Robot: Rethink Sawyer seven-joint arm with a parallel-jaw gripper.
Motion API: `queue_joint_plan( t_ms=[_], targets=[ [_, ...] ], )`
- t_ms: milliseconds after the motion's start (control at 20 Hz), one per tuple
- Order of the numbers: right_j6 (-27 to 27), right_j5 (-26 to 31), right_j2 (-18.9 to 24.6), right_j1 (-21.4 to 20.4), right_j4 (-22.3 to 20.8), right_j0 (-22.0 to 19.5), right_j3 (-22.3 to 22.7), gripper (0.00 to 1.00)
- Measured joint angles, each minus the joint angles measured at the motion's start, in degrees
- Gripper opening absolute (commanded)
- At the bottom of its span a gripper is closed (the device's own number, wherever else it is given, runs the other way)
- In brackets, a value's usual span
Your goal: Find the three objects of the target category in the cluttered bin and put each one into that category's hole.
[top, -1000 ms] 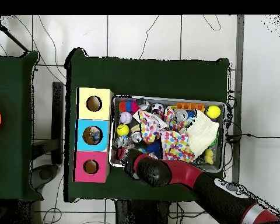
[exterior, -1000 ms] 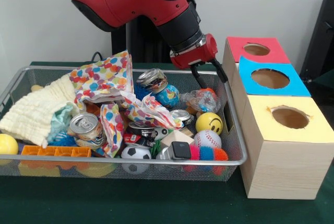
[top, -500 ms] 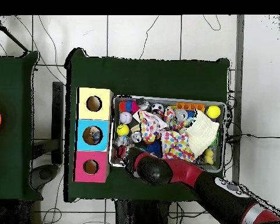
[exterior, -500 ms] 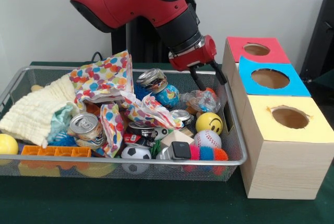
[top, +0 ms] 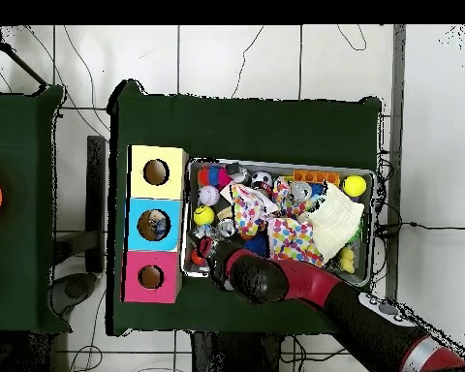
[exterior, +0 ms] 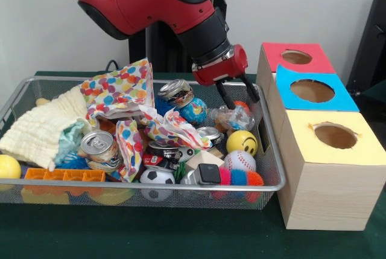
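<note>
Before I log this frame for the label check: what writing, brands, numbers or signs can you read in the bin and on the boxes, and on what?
No words or numbers are readable.
Smiley face, a sign and not text: on the yellow ball.
Red and black can lying in the bin: has print, too blurred to read.
Globe ball: map pattern only.
Red box, blue box, yellow box: blank.

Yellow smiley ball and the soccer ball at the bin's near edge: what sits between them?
In the front view, between the smiley ball and the soccer ball lie a pale wooden block and a black smartwatch.
</note>
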Motion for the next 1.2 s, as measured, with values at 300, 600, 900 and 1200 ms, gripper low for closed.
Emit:
queue_joint_plan(
  t_ms=[300,600,900,1200],
  targets=[
    [0.00,0.39,-0.12,0.00,-0.01,-0.01,-0.61,1.00],
    [0.00,0.75,-0.21,0.01,-0.01,0.04,-0.82,1.00],
    [0.00,0.85,-0.36,0.02,-0.01,0.17,-1.07,1.00],
    [0.00,1.61,-0.41,0.01,-0.01,0.18,-1.33,1.00]
  ],
)
